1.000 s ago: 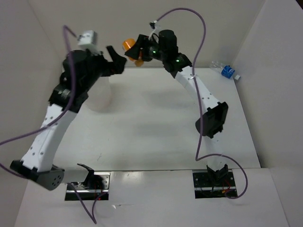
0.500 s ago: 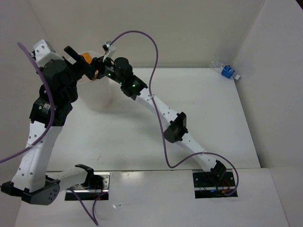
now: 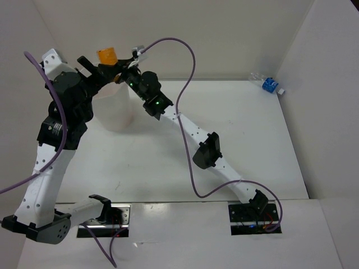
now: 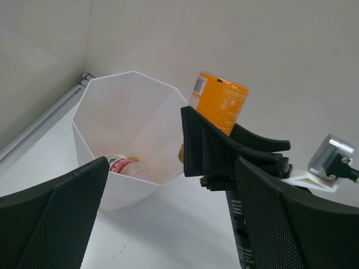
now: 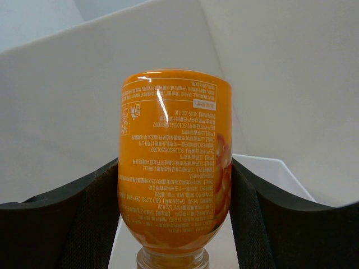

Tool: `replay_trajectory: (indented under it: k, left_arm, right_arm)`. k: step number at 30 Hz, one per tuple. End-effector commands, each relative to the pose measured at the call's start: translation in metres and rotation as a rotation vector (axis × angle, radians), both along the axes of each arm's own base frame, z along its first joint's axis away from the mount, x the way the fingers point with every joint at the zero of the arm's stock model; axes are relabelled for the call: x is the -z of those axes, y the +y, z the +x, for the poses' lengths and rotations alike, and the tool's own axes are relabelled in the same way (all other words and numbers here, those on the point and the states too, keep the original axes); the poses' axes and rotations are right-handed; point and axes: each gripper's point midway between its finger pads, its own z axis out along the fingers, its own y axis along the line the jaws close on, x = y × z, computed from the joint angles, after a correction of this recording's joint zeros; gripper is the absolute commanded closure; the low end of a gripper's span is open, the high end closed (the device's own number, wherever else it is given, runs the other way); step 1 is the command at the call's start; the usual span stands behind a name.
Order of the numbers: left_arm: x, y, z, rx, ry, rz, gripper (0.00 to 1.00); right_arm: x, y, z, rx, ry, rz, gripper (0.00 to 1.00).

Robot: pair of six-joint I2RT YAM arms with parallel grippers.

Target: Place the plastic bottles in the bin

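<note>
An orange plastic bottle [image 3: 106, 56] is held bottom-up above the back rim of the tall white bin [image 3: 115, 112], with my right gripper [image 3: 116, 67] shut on its body. In the right wrist view the bottle [image 5: 168, 145] fills the gap between the black pads [image 5: 84, 218]. Another bottle with a red label [image 4: 120, 166] lies inside the bin [image 4: 90, 129]. A clear bottle with a blue label [image 3: 268, 84] lies at the far right of the table. My left gripper [image 3: 91, 72] stands open just left of the bin, holding nothing.
White walls close the table at the back and on both sides; the bin stands in the back left corner. The right arm [image 3: 190, 131] stretches diagonally across the table. Purple cables [image 3: 185, 61] loop over both arms.
My right arm has swung left with the orange bottle from the back middle to above the bin. The left arm has pulled back toward the left wall, still open.
</note>
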Motion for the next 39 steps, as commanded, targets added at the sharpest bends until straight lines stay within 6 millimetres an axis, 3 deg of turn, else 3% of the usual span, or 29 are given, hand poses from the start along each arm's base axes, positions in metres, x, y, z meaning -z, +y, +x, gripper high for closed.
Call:
replay_trajectory:
  k: [1, 2, 9, 12, 16, 17, 20, 21, 23, 24, 25, 27, 28, 29, 30, 31, 33, 34, 35, 36, 37, 38, 39]
  left_arm:
    - [-0.007, -0.006, 0.007, 0.031, -0.037, -0.005, 0.0]
    - [-0.007, -0.006, 0.007, 0.031, -0.036, -0.004, 0.0]
    - [0.005, -0.016, 0.017, 0.076, -0.008, 0.0, 0.0]
    - [0.009, -0.026, 0.022, 0.125, 0.004, -0.001, 0.0]
    - [0.012, -0.027, 0.022, 0.138, 0.017, 0.011, 0.0]
    - [0.011, -0.03, 0.024, 0.148, 0.018, 0.01, 0.0]
    - [0.016, -0.036, 0.026, 0.187, 0.042, 0.021, 0.0]
    - [0.015, -0.041, 0.029, 0.213, 0.045, 0.03, 0.0]
    - [0.018, -0.045, 0.032, 0.232, 0.057, 0.038, 0.0]
    - [0.023, -0.05, 0.036, 0.253, 0.069, 0.039, 0.0]
    - [0.027, -0.05, 0.039, 0.26, 0.08, 0.038, 0.0]
    - [0.032, -0.058, 0.049, 0.296, 0.092, 0.046, 0.0]
    - [0.036, -0.066, 0.052, 0.336, 0.103, 0.052, 0.0]
    - [0.036, -0.072, 0.056, 0.362, 0.096, 0.049, 0.0]
    - [0.036, -0.08, 0.058, 0.403, 0.085, 0.044, 0.0]
    - [0.037, -0.085, 0.061, 0.429, 0.083, 0.05, 0.0]
    - [0.052, -0.095, 0.071, 0.47, 0.114, 0.047, 0.0]
    - [0.061, -0.104, 0.081, 0.502, 0.135, 0.044, 0.0]
    - [0.066, -0.108, 0.086, 0.522, 0.15, 0.065, 0.0]
    - [0.069, -0.111, 0.091, 0.537, 0.16, 0.073, 0.0]
    - [0.087, -0.116, 0.102, 0.547, 0.201, 0.072, 0.0]
    - [0.088, -0.117, 0.107, 0.548, 0.206, 0.072, 0.0]
    - [0.097, -0.119, 0.115, 0.548, 0.226, 0.072, 0.0]
  right_arm:
    - [-0.002, -0.004, 0.006, 0.053, -0.049, 0.05, 0.29]
    - [0.011, 0.0, 0.009, 0.053, -0.035, 0.032, 0.28]
    - [0.017, 0.003, 0.009, 0.045, -0.023, 0.01, 0.02]
    - [0.02, 0.005, 0.009, 0.04, -0.026, -0.007, 0.0]
    - [-0.006, -0.005, 0.002, 0.066, -0.072, -0.066, 0.0]
    - [-0.025, -0.013, -0.004, 0.072, -0.087, -0.065, 0.0]
    - [-0.03, -0.052, 0.025, 0.11, 0.0, -0.125, 0.0]
    - [-0.047, -0.083, 0.04, 0.151, 0.016, -0.121, 0.0]
    - [-0.044, -0.115, 0.053, 0.175, 0.09, -0.193, 0.0]
    - [-0.055, -0.137, 0.056, 0.205, 0.096, -0.209, 0.0]
    - [-0.045, -0.173, 0.077, 0.268, 0.145, -0.269, 0.0]
    - [-0.061, -0.218, 0.083, 0.305, 0.157, -0.299, 0.0]
    - [-0.05, -0.262, 0.107, 0.364, 0.185, -0.348, 0.0]
    - [-0.037, -0.283, 0.112, 0.365, 0.227, -0.399, 0.0]
    - [-0.04, -0.336, 0.127, 0.446, 0.235, -0.429, 0.0]
    - [-0.013, -0.36, 0.139, 0.477, 0.308, -0.481, 0.0]
    - [0.012, -0.415, 0.156, 0.566, 0.375, -0.54, 0.0]
    - [0.037, -0.468, 0.17, 0.643, 0.453, -0.564, 0.0]
    - [0.049, -0.496, 0.174, 0.679, 0.487, -0.581, 0.0]
    - [0.076, -0.523, 0.183, 0.712, 0.552, -0.595, 0.0]
    - [0.089, -0.575, 0.189, 0.8, 0.614, -0.56, 0.0]
    - [0.095, -0.596, 0.193, 0.818, 0.63, -0.542, 0.0]
    - [0.126, -0.616, 0.202, 0.815, 0.679, -0.547, 0.0]
